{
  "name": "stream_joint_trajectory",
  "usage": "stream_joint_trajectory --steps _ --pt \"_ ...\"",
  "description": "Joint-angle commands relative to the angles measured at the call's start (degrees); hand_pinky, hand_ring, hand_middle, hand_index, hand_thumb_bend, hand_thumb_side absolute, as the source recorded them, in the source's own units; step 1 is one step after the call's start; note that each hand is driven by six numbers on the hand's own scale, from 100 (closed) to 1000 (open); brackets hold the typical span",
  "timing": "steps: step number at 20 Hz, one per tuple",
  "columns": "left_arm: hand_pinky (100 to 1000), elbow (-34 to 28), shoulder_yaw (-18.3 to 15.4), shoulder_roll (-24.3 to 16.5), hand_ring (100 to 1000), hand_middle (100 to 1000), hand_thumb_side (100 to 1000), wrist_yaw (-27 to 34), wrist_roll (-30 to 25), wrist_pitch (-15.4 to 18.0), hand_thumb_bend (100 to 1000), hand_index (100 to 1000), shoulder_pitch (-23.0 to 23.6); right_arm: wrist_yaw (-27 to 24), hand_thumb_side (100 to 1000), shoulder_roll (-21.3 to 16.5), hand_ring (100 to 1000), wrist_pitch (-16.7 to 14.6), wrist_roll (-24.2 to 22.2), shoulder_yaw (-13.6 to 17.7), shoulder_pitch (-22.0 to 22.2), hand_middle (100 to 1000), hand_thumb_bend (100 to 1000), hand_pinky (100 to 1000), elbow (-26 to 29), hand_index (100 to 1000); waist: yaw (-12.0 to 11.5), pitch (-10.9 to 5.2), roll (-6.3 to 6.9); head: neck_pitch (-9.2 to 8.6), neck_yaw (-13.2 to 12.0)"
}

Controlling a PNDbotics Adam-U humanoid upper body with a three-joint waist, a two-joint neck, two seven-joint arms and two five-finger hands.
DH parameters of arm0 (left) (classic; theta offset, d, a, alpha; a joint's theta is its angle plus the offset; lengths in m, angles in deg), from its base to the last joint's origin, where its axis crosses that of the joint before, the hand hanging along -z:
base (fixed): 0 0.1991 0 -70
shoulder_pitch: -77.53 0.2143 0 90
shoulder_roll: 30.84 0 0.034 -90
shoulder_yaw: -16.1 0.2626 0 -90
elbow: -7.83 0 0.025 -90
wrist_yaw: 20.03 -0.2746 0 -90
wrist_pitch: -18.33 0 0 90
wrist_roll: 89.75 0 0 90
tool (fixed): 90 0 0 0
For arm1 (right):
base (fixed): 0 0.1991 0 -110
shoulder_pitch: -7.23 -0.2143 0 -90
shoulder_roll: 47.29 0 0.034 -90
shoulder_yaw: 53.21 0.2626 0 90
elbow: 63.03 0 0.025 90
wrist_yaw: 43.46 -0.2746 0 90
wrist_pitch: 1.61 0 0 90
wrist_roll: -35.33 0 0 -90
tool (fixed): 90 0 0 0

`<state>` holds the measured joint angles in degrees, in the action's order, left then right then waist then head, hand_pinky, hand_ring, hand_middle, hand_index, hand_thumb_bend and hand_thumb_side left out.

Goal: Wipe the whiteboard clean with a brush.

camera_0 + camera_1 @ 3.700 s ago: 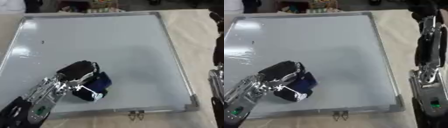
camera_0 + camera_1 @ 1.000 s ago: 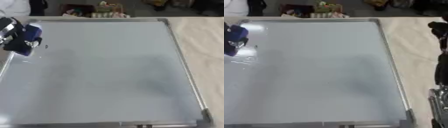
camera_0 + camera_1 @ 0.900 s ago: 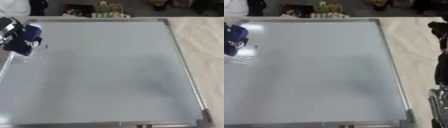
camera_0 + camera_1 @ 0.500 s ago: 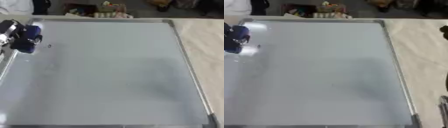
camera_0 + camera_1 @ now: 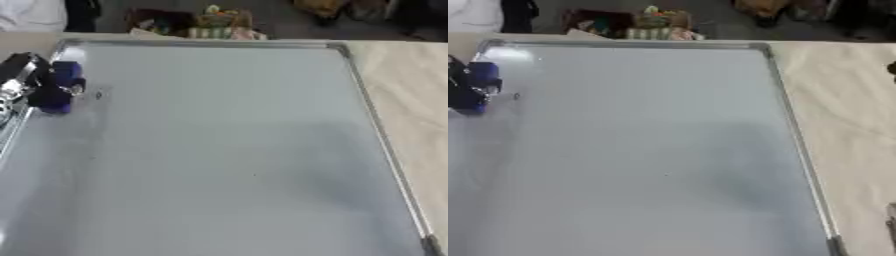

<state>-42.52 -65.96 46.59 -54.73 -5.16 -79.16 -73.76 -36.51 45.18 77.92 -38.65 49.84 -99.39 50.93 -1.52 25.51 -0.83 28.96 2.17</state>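
Beige table (image 5: 411, 100) w/ clutter at the far edge. Whiteboard (image 5: 219, 150) lies flat on it; a small dark mark (image 5: 98, 95) is seen near its upper-left corner. Blue brush (image 5: 59, 86) is held just beside that mark, left hand (image 5: 22, 80) curled round it. Brush judged light, stiff-bodied, best gripped across its back. Right hand unseen.

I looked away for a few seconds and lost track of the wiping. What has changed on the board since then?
The left hand, fingers curled round the blue brush, has carried it from the whiteboard's near-left area to its far-left edge. A small dark mark lies just right of the brush. The camera has also tilted. The grip on the brush and the board's place on the table are unchanged.
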Motion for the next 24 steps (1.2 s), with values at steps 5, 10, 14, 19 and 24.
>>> stream_joint_trajectory --steps 5,10,14,19,24 --pt "527 0.5 -1.11 -0.35 483 245 406 -1.5 -1.09 0.63 215 178 -2.36 -0.1 1000 -1.19 835 -0.2 -0.03 0.47 -0.36 648 100 869 0.64 876 0.3 -0.87 0.31 -1.23 -0.16" --pt "526 0.49 -0.96 -0.02 484 245 402 -2.49 -1.6 0.83 228 178 -2.81 -0.12 1000 -1.08 834 -0.22 0.03 0.52 -0.41 646 100 869 0.64 876 0.76 -0.69 0.53 -1.51 -0.28" --pt "519 0.94 -0.7 0.17 486 249 377 -5.17 -1.8 0.15 262 177 -2.97 -0.19 1000 -1.07 834 -0.28 0.24 0.57 -0.42 642 100 869 0.64 874 0.93 -0.55 0.7 -1.59 -0.49" --pt "542 1.1 -0.72 0.5 513 291 399 -7.98 -3.51 -0.68 337 201 -3.31 -0.23 1000 -1.02 833 -0.22 0.34 0.57 -0.36 640 100 869 0.64 873 0.85 -0.5 0.91 -1.27 -0.55" --pt "594 0.81 -0.56 0.68 591 400 430 -11.08 -5.24 -1.82 396 261 -3.63 -0.32 1000 -0.99 832 -0.23 0.36 0.56 -0.35 638 100 869 0.64 873 0.89 -0.48 1.06 -1.2 -0.68"
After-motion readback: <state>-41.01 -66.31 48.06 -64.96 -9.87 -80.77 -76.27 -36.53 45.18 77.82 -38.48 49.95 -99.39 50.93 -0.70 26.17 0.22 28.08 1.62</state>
